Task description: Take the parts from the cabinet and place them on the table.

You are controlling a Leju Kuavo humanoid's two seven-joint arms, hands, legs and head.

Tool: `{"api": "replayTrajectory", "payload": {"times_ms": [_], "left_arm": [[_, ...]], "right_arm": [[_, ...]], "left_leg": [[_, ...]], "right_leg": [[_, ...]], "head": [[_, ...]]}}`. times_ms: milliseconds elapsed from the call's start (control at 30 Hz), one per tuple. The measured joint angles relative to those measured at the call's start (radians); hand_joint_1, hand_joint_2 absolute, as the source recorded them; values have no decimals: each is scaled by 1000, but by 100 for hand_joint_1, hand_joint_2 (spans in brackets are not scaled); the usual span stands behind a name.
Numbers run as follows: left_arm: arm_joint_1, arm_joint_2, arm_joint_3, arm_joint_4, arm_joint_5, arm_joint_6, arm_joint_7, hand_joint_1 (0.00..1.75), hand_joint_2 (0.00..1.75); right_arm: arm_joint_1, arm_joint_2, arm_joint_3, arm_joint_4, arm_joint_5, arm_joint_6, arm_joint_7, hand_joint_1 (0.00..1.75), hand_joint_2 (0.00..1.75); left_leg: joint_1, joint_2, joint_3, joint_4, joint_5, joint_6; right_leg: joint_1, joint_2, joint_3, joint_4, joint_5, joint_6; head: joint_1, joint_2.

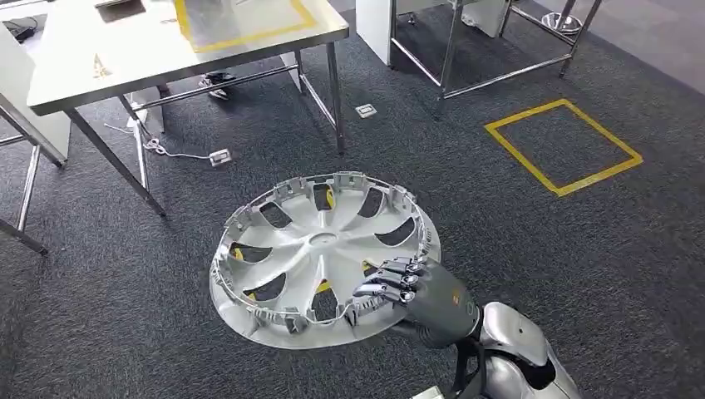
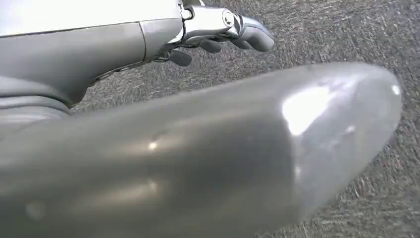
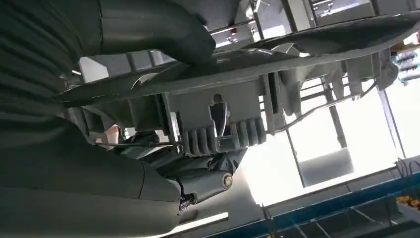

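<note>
Head view: the right hand (image 1: 413,293), entering at lower right, pinches the near rim of a silver wheel cover (image 1: 320,253), fingers curled over its ribbed inner face, held above dark carpet at frame centre. A steel-legged table (image 1: 125,50) with a yellow tape outline occupies the upper left; a yellow tape square (image 1: 563,145) marks the floor at right; a floor socket (image 1: 365,110) lies between. Left wrist view: the left hand (image 2: 218,29) hangs over carpet, fingers curled in, holding nothing.
</note>
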Motion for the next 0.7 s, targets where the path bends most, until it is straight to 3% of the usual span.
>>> {"api": "replayTrajectory", "payload": {"times_ms": [67, 100, 133, 167, 200, 267, 300, 367, 433, 467, 500, 533, 600, 633, 667, 700], "left_arm": [[-1, 0, 0, 0, -2, 0, 0, 0, 0], [-1, 0, 0, 0, -3, 0, 0, 0, 0], [1, 0, 0, 0, -3, 0, 0, 0, 0], [3, 0, 0, 0, -3, 0, 0, 0, 0], [4, 0, 1, 1, -3, 0, 0, 0, 0], [3, 2, 1, 0, -3, 0, 0, 0, 0], [2, 4, 1, 1, -3, 0, 0, 0, 0], [0, 2, 1, 0, -3, 0, 0, 0, 0], [2, 2, 1, 1, -3, 0, 0, 0, 0], [2, -1, 2, -1, -3, 0, 0, 0, 0], [2, 0, 2, -1, -3, 0, 0, 0, 0], [0, 2, 3, -1, -3, 0, 0, 0, 0], [-1, -2, 6, -1, -3, 0, 0, 0, 0], [1, -2, 7, 0, -3, 0, 0, 0, 0], [2, -2, 8, 0, -1, 0, 0, 0, 0], [3, -2, 9, 0, 1, 0, 0, 0, 0]], "right_arm": [[0, 0, 0, 0, -2, 0, 0, 175, 175], [0, 0, 0, 0, -3, 0, 1, 175, 175], [0, 0, 0, 0, -3, 0, 1, 175, 175], [1, 0, 0, 0, -3, 0, 2, 175, 175], [1, 0, 0, 0, -3, 0, 2, 175, 175], [2, 0, 0, 0, -4, 0, 2, 175, 175], [2, 0, 0, 0, -4, 0, 2, 175, 175], [1, 0, 0, 0, -6, -2, 2, 175, 175], [1, 0, 0, 0, -7, -2, 1, 175, 175], [2, 0, -1, 0, -7, -2, 2, 175, 175], [1, -1, -1, 0, -7, -2, 2, 175, 175], [0, -1, -1, 0, -8, -2, 2, 175, 175], [2, -1, -1, 0, -8, -2, 0, 175, 175], [2, -1, -1, 0, -8, -3, 1, 175, 175], [2, -1, -1, 0, -9, -3, 1, 175, 175], [2, -1, -1, 0, -11, -4, 2, 175, 175]], "left_leg": [[-6, 8, -86, 170, -82, 2], [-8, 9, -130, 248, -107, 5], [-11, 9, -154, 284, -104, 9], [-14, 9, -152, 267, -79, 15], [-18, 9, -129, 212, -37, 23], [-28, 10, -47, 29, 62, 44], [-34, 14, -25, -6, 50, 51], [-38, 14, -24, -17, 50, 48], [-42, 11, -23, -21, 47, 59], [-32, 10, -11, -33, 50, 66], [-32, 10, -1, -39, 47, 72], [-31, 10, 2, -40, 46, 75], [-33, 9, 6, -39, 38, 81], [-34, 8, 9, -38, 34, 81], [-34, 7, 15, -38, 29, 80], [-34, 4, 22, -38, 24, 79]], "right_leg": [[6, -7, 3, 0, -4, -8], [11, -9, 4, 1, -7, -12], [15, -10, 8, 1, -10, -16], [19, -10, 13, 1, -14, -17], [21, -10, 20, 1, -19, -17], [24, -10, 40, 1, -32, -14], [26, -11, 42, 0, -38, -9], [27, -10, 40, 0, -41, 4], [26, -11, 47, -11, -43, 17], [24, -9, 54, -12, -50, 24], [24, -9, 44, 21, -64, 28], [23, -8, 12, 80, -90, 31], [22, -8, -97, 257, -153, 38], [22, -8, -136, 307, -154, 38], [22, -8, -150, 304, -127, 38], [22, -8, -139, 255, -79, 36]], "head": [[-4, 0], [-4, 0], [-4, 0], [-4, 0], [-4, 0], [-4, 0], [-3, 0], [-2, 0], [-3, 0], [-2, 0], [2, 0], [5, 0], [5, 0], [6, 0], [5, 0], [6, 0]]}}
